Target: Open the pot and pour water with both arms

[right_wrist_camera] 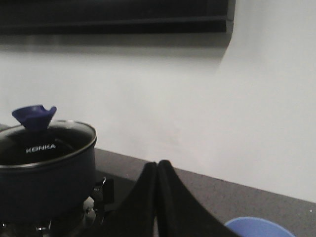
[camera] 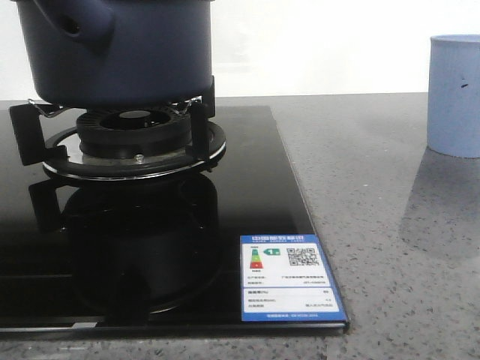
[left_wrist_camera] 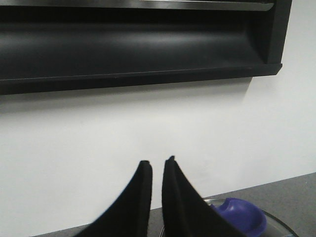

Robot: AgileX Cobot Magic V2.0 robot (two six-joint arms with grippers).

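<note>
The dark navy pot point(camera: 120, 52) sits on the gas burner point(camera: 135, 139) at the far left, its stubby hollow handle point(camera: 82, 22) facing the camera. From the right wrist view the pot point(right_wrist_camera: 49, 182) carries a glass lid point(right_wrist_camera: 47, 140) with a blue knob point(right_wrist_camera: 33, 116). My right gripper point(right_wrist_camera: 157, 163) is shut and empty, off to the pot's side and clear of it. My left gripper point(left_wrist_camera: 157, 160) holds nothing, its fingers nearly together with a thin gap, and hangs to the left of the lid's blue knob point(left_wrist_camera: 239, 219). Neither gripper shows in the front view.
A light-blue cup point(camera: 454, 94) stands on the grey counter point(camera: 375, 187) at the right, and the cup point(right_wrist_camera: 259, 227) also shows beside my right fingers. The black glass hob point(camera: 150, 247) bears an energy label point(camera: 289, 277). A dark range hood point(left_wrist_camera: 138, 44) hangs on the white wall.
</note>
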